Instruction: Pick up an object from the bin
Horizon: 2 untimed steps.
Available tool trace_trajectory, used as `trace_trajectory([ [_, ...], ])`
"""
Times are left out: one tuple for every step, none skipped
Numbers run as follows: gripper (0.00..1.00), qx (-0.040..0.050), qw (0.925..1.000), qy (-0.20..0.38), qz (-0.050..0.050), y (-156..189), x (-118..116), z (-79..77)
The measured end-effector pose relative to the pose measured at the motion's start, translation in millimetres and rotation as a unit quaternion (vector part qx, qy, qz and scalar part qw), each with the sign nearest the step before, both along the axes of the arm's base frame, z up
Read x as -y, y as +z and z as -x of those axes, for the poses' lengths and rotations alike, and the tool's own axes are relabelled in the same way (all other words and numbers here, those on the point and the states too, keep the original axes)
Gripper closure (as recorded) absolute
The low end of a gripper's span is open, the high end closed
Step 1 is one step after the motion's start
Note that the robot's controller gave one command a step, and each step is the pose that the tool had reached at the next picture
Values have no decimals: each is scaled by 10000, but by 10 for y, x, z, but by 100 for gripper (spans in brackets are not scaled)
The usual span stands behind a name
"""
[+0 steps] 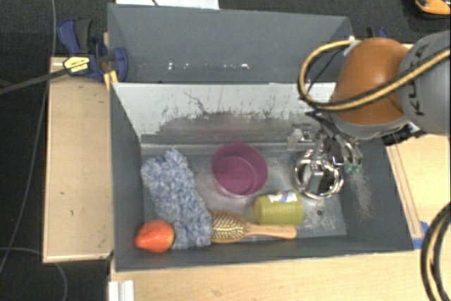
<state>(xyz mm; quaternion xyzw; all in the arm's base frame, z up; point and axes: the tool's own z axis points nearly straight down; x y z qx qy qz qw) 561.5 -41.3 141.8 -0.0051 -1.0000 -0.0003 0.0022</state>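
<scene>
My gripper is down at the right side of the bin, just beside the yellow-green bottle lying on its side near the front wall. Honestly can't tell if it's open or clamped. The purple cup sits to its left, and the wooden brush lies along the front.

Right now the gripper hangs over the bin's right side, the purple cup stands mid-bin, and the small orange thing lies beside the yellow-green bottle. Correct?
Not quite. The camera view shows the small orange thing in the near left corner beside the blue fluffy cloth, apart from the yellow-green bottle. The gripper and purple cup are as stated.
</scene>
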Motion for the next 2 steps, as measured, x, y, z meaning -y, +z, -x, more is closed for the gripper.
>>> trace_trajectory([
  [0, 37, 10000, 11, 3, 38, -1, -19],
  [0, 32, 9990, 449, -2, -246, -276, 663],
])
